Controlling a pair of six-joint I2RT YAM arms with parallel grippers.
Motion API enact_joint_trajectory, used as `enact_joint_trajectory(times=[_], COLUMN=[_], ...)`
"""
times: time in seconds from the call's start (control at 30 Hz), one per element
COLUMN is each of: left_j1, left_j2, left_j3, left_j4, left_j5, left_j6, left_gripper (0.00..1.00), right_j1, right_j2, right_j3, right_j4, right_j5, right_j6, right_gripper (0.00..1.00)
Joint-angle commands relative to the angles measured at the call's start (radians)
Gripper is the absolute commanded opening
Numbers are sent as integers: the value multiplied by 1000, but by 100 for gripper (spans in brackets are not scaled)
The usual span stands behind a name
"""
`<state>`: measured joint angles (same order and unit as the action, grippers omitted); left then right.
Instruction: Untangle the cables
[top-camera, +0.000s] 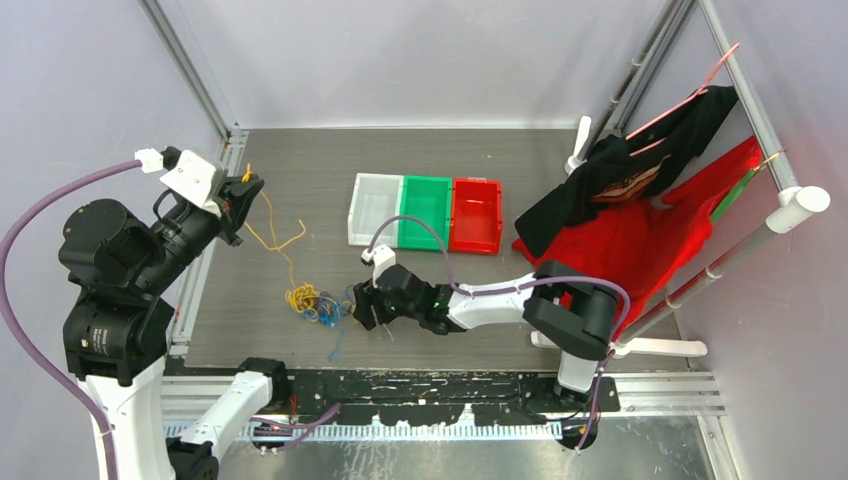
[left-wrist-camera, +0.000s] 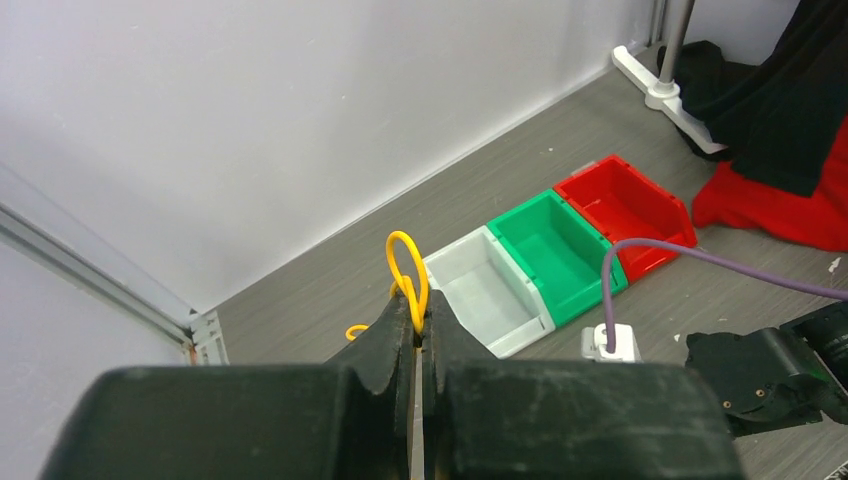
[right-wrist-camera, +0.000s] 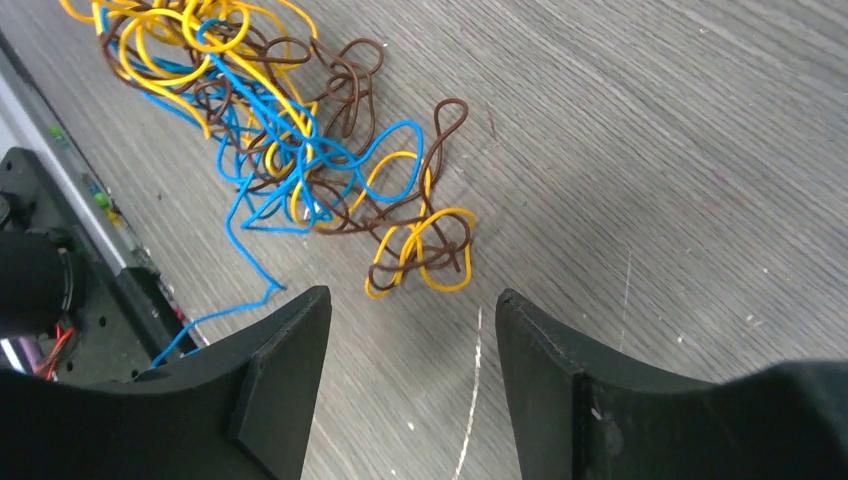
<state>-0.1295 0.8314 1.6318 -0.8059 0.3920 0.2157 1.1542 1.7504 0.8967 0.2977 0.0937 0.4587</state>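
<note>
The cables lie as a tangle (top-camera: 317, 303) of yellow, blue and brown wires on the grey table, seen close up in the right wrist view (right-wrist-camera: 290, 150). One yellow cable (top-camera: 275, 240) runs up from the tangle to my left gripper (top-camera: 243, 188), which is raised at the far left and shut on it. A loop of that yellow cable (left-wrist-camera: 408, 280) pokes out above the closed fingertips of the left gripper (left-wrist-camera: 421, 318). My right gripper (top-camera: 362, 305) hovers low just right of the tangle; in its own view the right gripper (right-wrist-camera: 412, 310) is open and holds nothing.
Three bins stand in a row mid-table: white (top-camera: 374, 208), green (top-camera: 425, 212), red (top-camera: 475, 215). Black and red cloths (top-camera: 640, 200) hang on a rack at the right. A metal rail (top-camera: 205, 260) borders the table's left edge.
</note>
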Motion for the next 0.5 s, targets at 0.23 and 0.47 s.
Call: enact_joint_trajectory(times=[0.23, 0.47], left_j1=[4, 4], left_j2=[-12, -51], left_j3=[4, -159], left_j4=[-58, -87], left_j5=[-41, -222], left_j6=[73, 211], left_gripper=[0, 0], right_j1=[-11, -39], right_j2=[121, -43], right_j3=[101, 7], right_j4=[181, 169], right_j5=[78, 103], right_j6=[93, 46], right_gripper=[36, 1])
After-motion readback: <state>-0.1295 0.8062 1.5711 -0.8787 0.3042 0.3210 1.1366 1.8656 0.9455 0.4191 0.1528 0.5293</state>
